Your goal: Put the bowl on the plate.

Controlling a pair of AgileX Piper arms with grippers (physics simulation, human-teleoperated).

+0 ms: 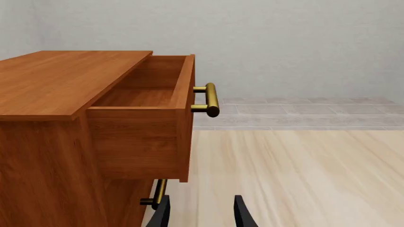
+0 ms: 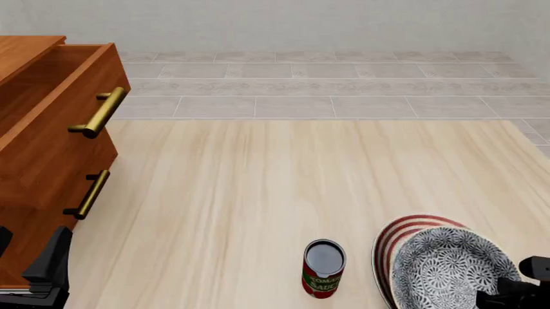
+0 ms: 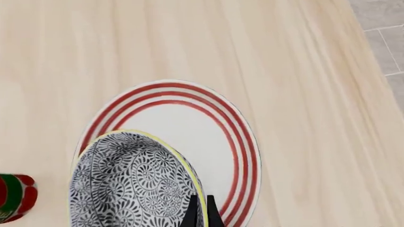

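Note:
The bowl, blue-grey floral with a cream rim, hangs over the near part of the plate, a white plate with red rings. In the right wrist view the bowl covers the plate's side toward the can. My right gripper is shut on the bowl's rim, one finger inside and one outside. Whether the bowl touches the plate I cannot tell. In the front view the right gripper shows at the bottom right corner. My left gripper is open and holds nothing, beside the cabinet.
A red tomato can stands upright just left of the plate. A wooden cabinet fills the left side, its top drawer pulled out, with brass handles. The left gripper sits by its lower front.

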